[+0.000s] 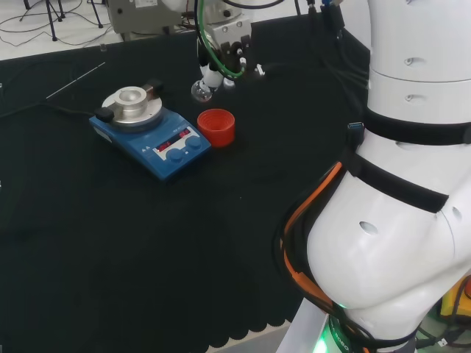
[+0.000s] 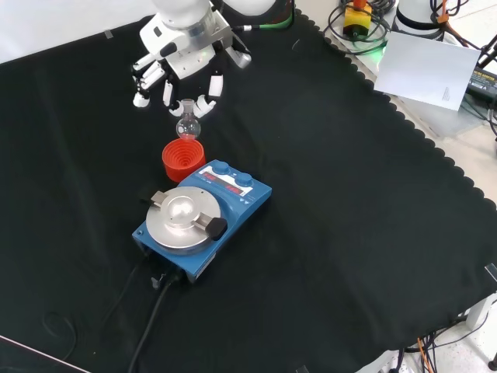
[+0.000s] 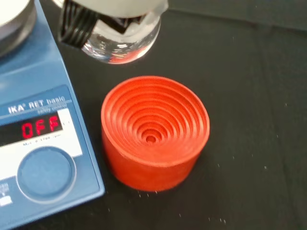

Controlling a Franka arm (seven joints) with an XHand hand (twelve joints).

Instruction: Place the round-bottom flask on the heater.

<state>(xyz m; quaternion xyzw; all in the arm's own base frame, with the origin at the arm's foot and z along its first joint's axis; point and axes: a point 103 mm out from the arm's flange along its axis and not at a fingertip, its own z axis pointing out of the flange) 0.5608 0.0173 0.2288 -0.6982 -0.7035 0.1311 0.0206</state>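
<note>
Head view, left to right: blue heater (image 1: 151, 132) sits on the black cloth (image 1: 110, 243) with its round silver top plate (image 1: 133, 103) bare, a black cable running off its left side; just right of it, apart from it, the red ribbed stand (image 1: 216, 126), nothing on it; above and slightly left of the stand hangs the hand (image 1: 223, 55), fingers pointing down and pinching the neck of the round-bottom flask (image 1: 201, 91), whose clear bulb is in the air, off the cloth and off the stand; far right are the arm's white links (image 1: 412, 184). Front view: hand (image 2: 180, 66) comes in at top left, outer fingers (image 2: 142, 92) spread and curled down, inner ones closed round the flask neck; round-bottom flask (image 2: 187, 124) hangs upright just above the red stand (image 2: 182, 159), whether clear of its rim cannot be told here; heater (image 2: 203, 217) sits just below the stand, its silver plate (image 2: 182, 218) bare. Wrist view: heater front (image 3: 43, 139) with a knob, then the flask bulb (image 3: 122, 40) held off the red stand (image 3: 154, 132), the stand's ribbed cone empty; contents of the flask cannot be told.
</note>
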